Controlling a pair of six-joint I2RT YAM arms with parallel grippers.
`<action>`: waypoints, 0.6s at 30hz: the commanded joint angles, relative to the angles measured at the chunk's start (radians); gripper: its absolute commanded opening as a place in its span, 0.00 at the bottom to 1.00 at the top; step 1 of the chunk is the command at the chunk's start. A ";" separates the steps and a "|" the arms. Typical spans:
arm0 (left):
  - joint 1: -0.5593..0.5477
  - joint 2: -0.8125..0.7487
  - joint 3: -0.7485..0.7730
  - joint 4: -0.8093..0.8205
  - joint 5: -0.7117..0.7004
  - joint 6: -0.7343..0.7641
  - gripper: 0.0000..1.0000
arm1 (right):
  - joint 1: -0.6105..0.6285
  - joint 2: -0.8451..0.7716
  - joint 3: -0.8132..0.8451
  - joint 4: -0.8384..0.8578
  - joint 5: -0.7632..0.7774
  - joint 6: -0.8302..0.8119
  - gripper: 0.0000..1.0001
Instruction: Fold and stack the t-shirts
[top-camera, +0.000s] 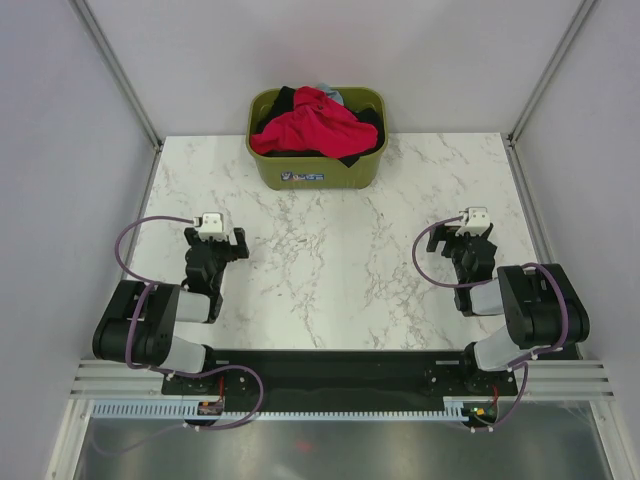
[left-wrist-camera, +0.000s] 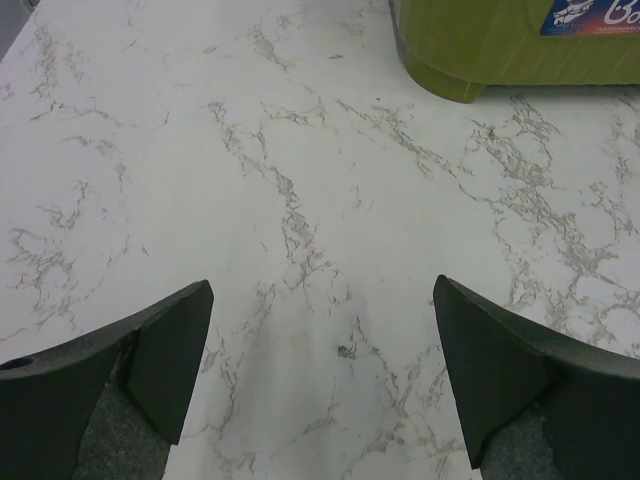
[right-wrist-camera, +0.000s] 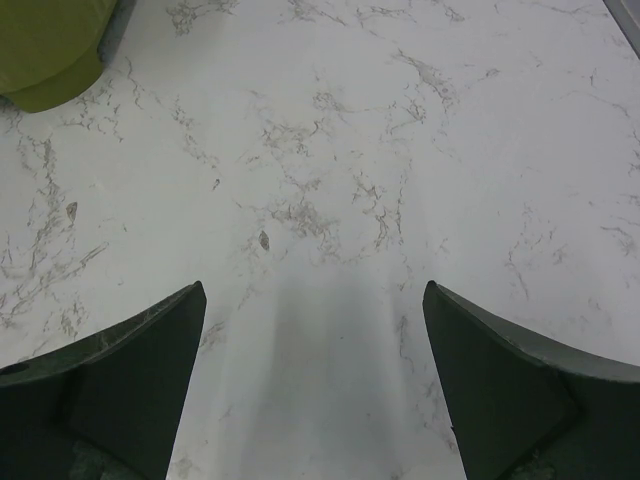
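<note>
A bright red t-shirt (top-camera: 310, 128) lies bunched on top of an olive-green basket (top-camera: 318, 172) at the back middle of the table. Black cloth (top-camera: 357, 150) and a bit of light blue cloth (top-camera: 331, 96) show under and behind it. My left gripper (top-camera: 213, 240) is open and empty over the marble at the near left, its fingers (left-wrist-camera: 170, 350) wide apart. My right gripper (top-camera: 461, 235) is open and empty at the near right, with fingers (right-wrist-camera: 500, 380) wide apart. Both are well short of the basket.
The basket's corner shows in the left wrist view (left-wrist-camera: 480, 50) and in the right wrist view (right-wrist-camera: 45, 50). White marble table (top-camera: 330, 270) lies between the arms. Grey walls and metal posts bound the table on three sides.
</note>
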 joint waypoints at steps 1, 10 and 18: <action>0.006 -0.004 0.011 0.057 -0.010 0.026 0.99 | 0.005 -0.009 0.014 0.042 -0.016 -0.010 0.98; 0.006 -0.002 0.011 0.057 -0.010 0.024 1.00 | 0.041 -0.036 0.018 0.016 0.024 -0.022 0.98; 0.006 -0.002 0.013 0.057 -0.010 0.024 1.00 | 0.127 -0.242 0.785 -1.106 -0.047 0.165 0.98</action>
